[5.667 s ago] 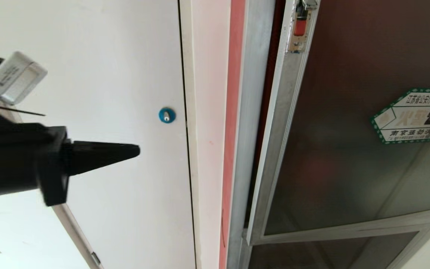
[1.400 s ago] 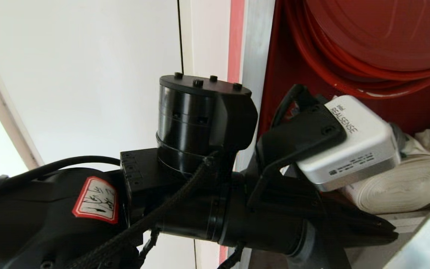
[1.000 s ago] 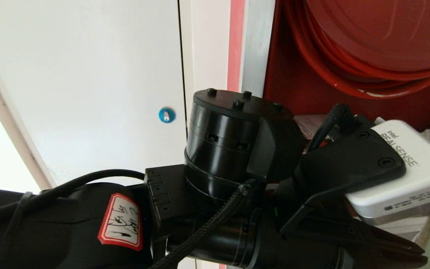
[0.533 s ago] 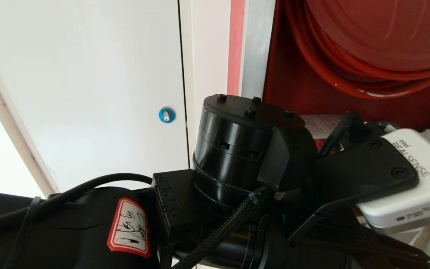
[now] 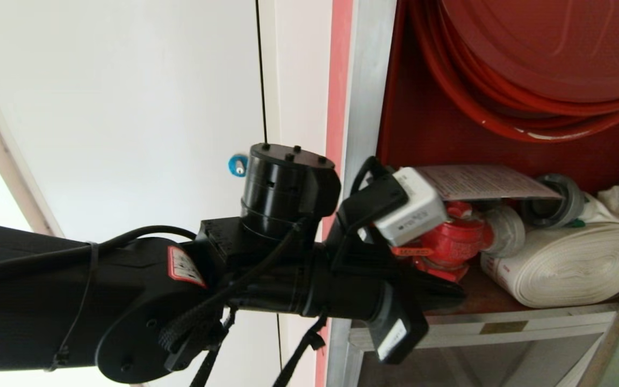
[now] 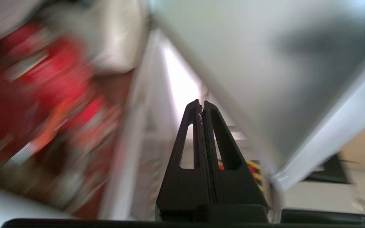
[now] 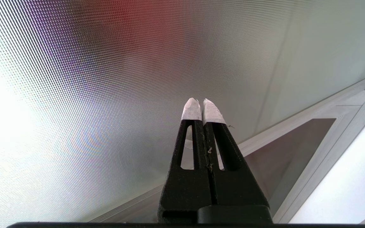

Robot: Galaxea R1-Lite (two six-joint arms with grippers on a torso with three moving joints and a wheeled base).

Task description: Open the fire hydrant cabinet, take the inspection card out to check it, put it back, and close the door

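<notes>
Drawing back in front of the open fire hydrant cabinet (image 5: 390,134), the left gripper (image 5: 449,293), clenched and empty, is just below the red valve (image 5: 449,242); the inspection card (image 5: 481,183) lies above that valve. Advancing clenched risks knocking the card off.

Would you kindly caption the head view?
Left pincer draws back in front of open fire hydrant cabinet below the inspection card.

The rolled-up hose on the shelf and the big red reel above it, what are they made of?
The rolled hose looks like cream woven fabric, matte and soft: flat layers wound in a coil, with a crumpled end. The red reel looks like painted metal, smooth and slightly glossy. The red tube wrapped around its rim could be rubber or plastic; that cannot be told for sure.
</notes>
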